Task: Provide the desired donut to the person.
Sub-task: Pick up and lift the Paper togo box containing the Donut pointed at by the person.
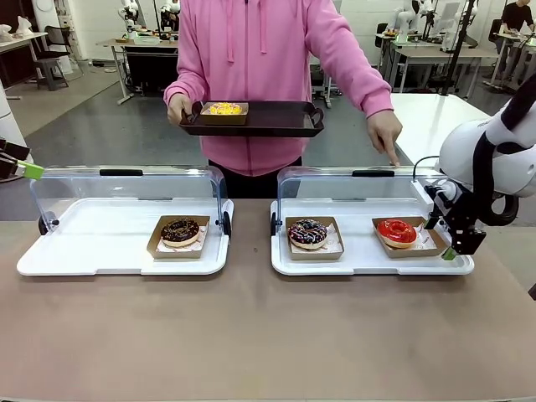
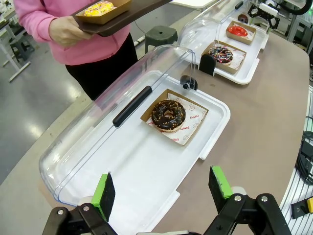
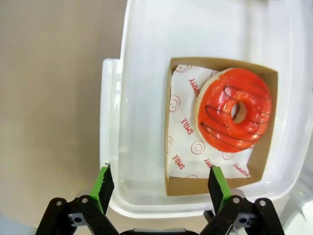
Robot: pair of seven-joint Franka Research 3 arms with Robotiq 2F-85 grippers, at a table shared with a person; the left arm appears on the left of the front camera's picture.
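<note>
Right end effector (image 3: pixel 160 170) gapes over tray (image 3: pixel 142 29) on brown table (image 1: pixel 251 335); grey floor (image 1: pixel 100 126) beyond.

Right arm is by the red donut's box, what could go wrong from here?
The open right hand sits off-centre from the cardboard box; one finger lines up near the white tray's rim and may catch it. Pinching the thin box wall could tilt the red donut. The person's pointing hand is close to the lifting path.
</note>
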